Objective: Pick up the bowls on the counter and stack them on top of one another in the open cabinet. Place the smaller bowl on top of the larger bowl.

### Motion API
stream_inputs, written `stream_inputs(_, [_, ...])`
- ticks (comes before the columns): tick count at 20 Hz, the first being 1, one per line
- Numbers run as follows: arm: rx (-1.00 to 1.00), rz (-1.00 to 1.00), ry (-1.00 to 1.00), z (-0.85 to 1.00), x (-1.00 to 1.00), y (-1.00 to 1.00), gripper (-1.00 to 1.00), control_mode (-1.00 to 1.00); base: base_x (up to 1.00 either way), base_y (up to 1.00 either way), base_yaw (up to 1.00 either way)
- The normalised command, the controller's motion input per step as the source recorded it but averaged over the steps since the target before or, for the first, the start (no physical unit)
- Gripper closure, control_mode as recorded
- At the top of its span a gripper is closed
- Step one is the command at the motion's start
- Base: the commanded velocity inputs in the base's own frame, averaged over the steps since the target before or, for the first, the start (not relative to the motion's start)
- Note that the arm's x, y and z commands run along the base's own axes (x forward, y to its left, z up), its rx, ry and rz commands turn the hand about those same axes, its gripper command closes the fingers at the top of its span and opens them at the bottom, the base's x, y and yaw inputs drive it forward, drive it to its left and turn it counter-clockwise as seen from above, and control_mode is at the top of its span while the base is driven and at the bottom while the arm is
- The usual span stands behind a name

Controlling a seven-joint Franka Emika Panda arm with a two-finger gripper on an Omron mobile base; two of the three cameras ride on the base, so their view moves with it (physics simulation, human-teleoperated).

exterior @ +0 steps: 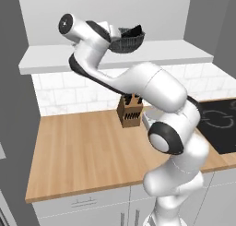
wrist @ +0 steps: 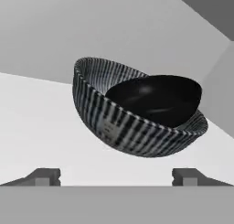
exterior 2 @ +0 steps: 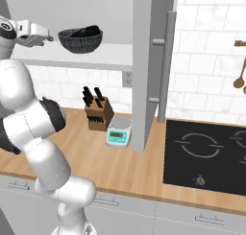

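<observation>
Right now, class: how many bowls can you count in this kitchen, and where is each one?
2. The larger bowl sits on the open cabinet board; the smaller bowl rests tilted inside it. The gripper is open, just short of them.

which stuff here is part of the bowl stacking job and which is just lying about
Part of the job:
- larger bowl, on the cabinet board
- smaller bowl, sitting inside it
- tool, open, apart from both bowls
- counter

Just lying about:
- knife block
- kitchen scale
- stovetop
- wooden spoon on the wall

White tiled wall (exterior 2: 206,47), black stovetop (exterior 2: 206,152)
</observation>
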Motion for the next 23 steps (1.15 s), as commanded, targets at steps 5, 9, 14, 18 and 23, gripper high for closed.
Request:
stream_inputs(5, [0.00, 0.00, -0.26, -0.90, -1.00, -0.36, -1.00, -1.00, 0.00, 0.00, 0.00])
stream_inputs(9, [0.00, 0.00, -0.05, -1.00, -1.00, -0.74, -1.00, -1.00, 0.00, 0.00, 0.00])
stream_inputs(14, [0.00, 0.00, 0.00, -1.00, -1.00, -0.93, -1.00, -1.00, 0.00, 0.00, 0.00])
stream_inputs(18, [0.00, 0.00, 0.00, -1.00, -1.00, -0.95, -1.00, -1.00, 0.00, 0.00, 0.00])
stream_inputs(23, [0.01, 0.02, 0.09, -0.60, -0.60, -0.52, -1.00, -1.00, 0.00, 0.00, 0.00])
